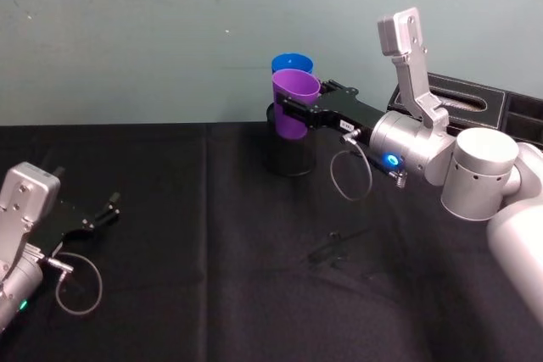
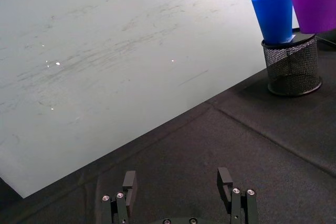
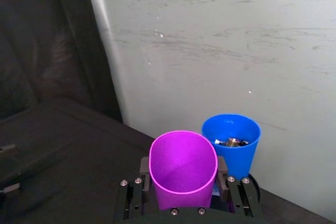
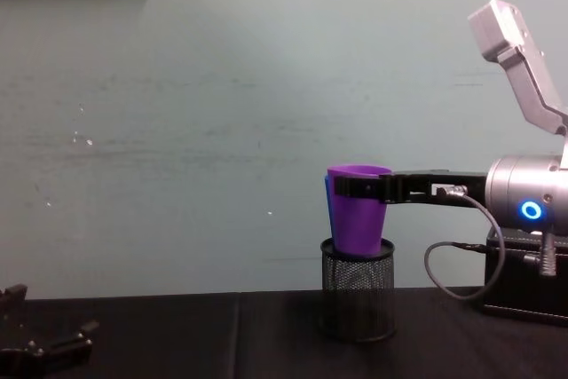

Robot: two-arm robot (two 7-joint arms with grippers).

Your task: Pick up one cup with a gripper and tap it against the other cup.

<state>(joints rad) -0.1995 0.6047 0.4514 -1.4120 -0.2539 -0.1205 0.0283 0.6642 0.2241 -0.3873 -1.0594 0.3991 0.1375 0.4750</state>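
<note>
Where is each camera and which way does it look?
Head view: up high, looking down at the table; left gripper and right gripper show.
Chest view: lower, looking across toward the wall; right gripper shows.
Left wrist view: over the left gripper, toward the blue cup in the mesh holder.
Right wrist view: over the right gripper, which holds the purple cup.
All four share the purple cup.

In right gripper [image 1: 291,113]: purple cup [image 1: 297,88], beside blue cup [image 1: 292,64].

My head camera looked down on the mesh holder [image 1: 291,154]; my chest camera faced it level, side-on. My left wrist camera saw it from afar across the counter [image 2: 210,145]; my right wrist's hung close by it.
</note>
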